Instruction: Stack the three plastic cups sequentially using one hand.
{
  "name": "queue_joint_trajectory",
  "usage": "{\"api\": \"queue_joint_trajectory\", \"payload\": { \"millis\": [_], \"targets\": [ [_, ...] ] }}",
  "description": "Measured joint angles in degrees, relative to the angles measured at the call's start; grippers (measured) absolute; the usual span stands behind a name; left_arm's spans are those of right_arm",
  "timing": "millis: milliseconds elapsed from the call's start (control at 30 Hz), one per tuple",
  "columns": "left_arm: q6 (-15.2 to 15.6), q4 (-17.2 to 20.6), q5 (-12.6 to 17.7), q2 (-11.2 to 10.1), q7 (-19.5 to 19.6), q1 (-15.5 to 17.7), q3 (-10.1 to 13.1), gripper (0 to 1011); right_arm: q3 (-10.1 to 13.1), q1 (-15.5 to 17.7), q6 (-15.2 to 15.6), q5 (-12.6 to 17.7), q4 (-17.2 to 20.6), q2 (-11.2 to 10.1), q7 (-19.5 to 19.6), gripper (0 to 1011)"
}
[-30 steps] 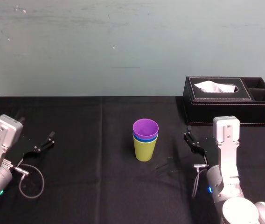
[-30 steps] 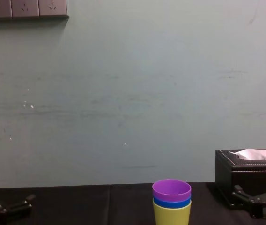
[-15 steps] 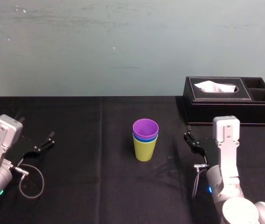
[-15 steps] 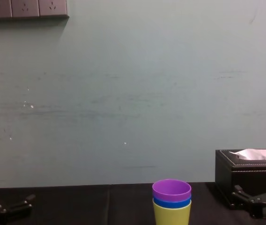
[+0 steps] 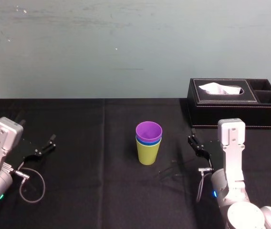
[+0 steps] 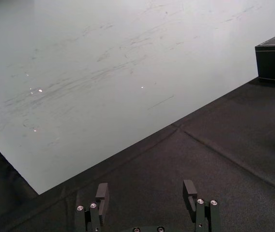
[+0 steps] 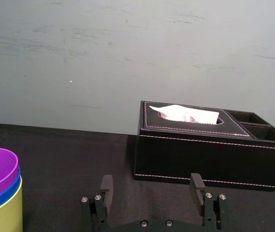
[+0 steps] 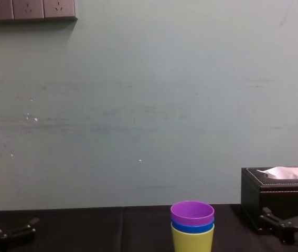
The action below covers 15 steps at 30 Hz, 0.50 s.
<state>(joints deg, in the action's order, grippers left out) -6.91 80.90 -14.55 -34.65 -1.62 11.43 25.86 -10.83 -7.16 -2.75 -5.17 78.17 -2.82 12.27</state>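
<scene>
**A:** What does the head view show?

**B:** 3 cups sit nested in 1 upright stack at the middle of the black table [image 5: 102, 191]. The purple cup [image 5: 149, 130] is inside the blue cup [image 5: 149, 140], and both are inside the yellow-green cup [image 5: 147, 153]. The right gripper [image 5: 198, 145] hangs near the stack on its right, not touching it, with its fingers spread and holding nothing. The left gripper [image 5: 38, 133] is parked well apart on the left, also spread.

**A:** And the wrist views?

**B:** In the left wrist view, the left gripper's 2 fingers stand apart over bare cloth. In the right wrist view, the right gripper's fingers are also apart. The stack is near it and the black tissue box [image 7: 210, 145] lies beyond.

**A:** The chest view?

**B:** The stack stands straight (no lean visible).

**A:** What does the step call for?

**B:** The stacking looks complete, so a clean retreat is probably all that remains. The right gripper should keep its fingers wide, draw away from the stack and avoid the tissue box.

**A:** Any writing?

**B:** None is readable, on the cups, the box or the wall sockets [image 8: 28, 9].
</scene>
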Motion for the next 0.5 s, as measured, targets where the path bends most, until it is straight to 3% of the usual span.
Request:
{"api": "queue_joint_trajectory", "payload": {
  "millis": [500],
  "targets": [
    [0.0, 0.0, 0.0, 0.0, 0.0, 0.0, 0.0, 1000, 0.0, 0.0, 0.0, 0.0, 0.0, 0.0, 0.0, 1004]
  ]
}}
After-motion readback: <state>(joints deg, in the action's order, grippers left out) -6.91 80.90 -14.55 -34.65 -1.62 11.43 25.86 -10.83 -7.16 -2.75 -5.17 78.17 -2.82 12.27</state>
